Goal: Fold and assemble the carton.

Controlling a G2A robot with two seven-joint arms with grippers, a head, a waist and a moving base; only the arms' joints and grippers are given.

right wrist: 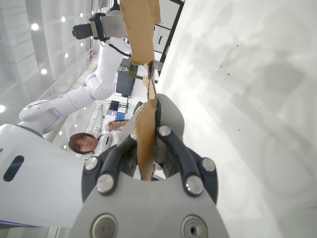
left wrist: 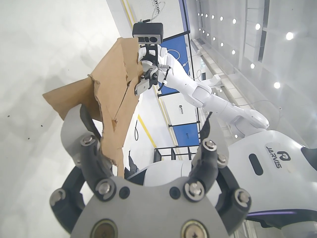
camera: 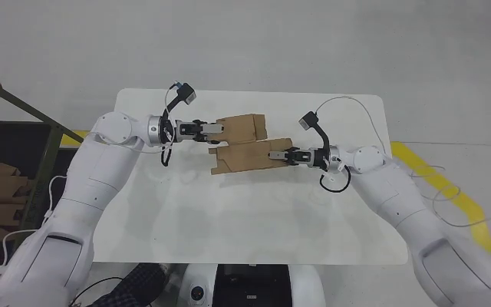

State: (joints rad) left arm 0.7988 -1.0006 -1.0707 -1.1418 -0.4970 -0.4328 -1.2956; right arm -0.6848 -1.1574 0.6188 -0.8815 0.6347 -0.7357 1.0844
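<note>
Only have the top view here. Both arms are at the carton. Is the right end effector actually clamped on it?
Observer: Yes. In the right wrist view the right end effector is shut on the carton, with its thin edge running between the fingers.
Operator: And the left one, same grip?
Observer: No. The left end effector is open. The carton's end sits right beside one finger and the other stands well clear of it.
Operator: What shape is the carton in?
Observer: The left wrist view shows its edge near the left end effector torn and ragged.
</note>
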